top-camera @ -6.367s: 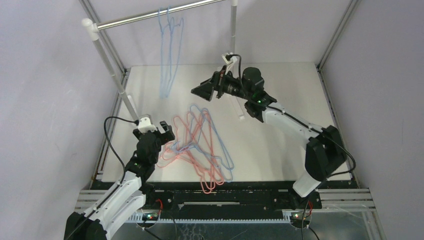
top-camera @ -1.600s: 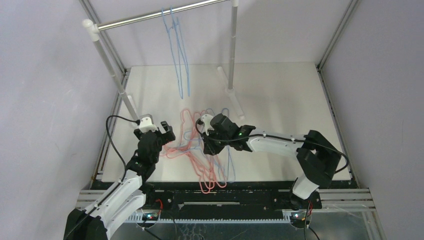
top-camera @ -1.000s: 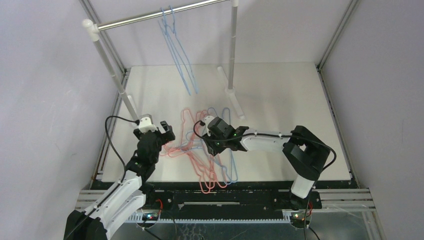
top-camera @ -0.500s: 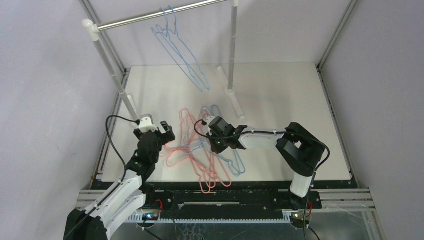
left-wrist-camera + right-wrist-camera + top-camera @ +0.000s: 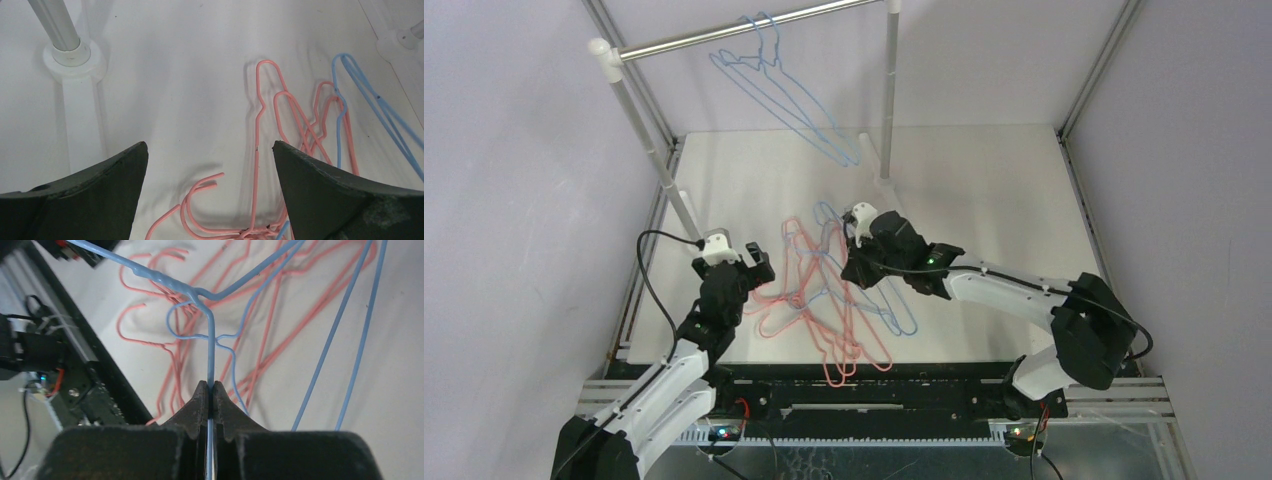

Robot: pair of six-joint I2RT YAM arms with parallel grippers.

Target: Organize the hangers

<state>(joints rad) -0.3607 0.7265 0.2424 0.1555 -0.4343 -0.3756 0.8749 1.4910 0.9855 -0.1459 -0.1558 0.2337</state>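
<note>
Overhead, two robot arms work at a white counter (image 5: 1004,190) strewn with thin wire hangers. The right tool (image 5: 856,262) is clamped on a blue hanger (image 5: 902,305). Its wrist camera shows both fingers pressed together on a straight run of that blue wire (image 5: 210,350), close to the twisted neck. The rest of the hanger is raised above the pink hangers (image 5: 819,325) near the middle of the counter. The gripped part has left the surface.

The left tool (image 5: 208,150) hovers over the counter with its fingers wide apart and nothing between them. Pink hooks (image 5: 257,120) lie just ahead of it.

At the back, the hung blue hangers (image 5: 794,95) dangle at a slant from the silver rail (image 5: 714,33).

The step in hand looks like pulling one blue hanger out of the mixed pile so it can join those on the rail. A second blue hook (image 5: 176,315) crosses beneath the held wire, and pink wires overlap it. The next move probably calls for a slow further lift that shakes off any snagged neighbours. After that comes a carry upward, with the hook turned to drop over the rail.
</note>
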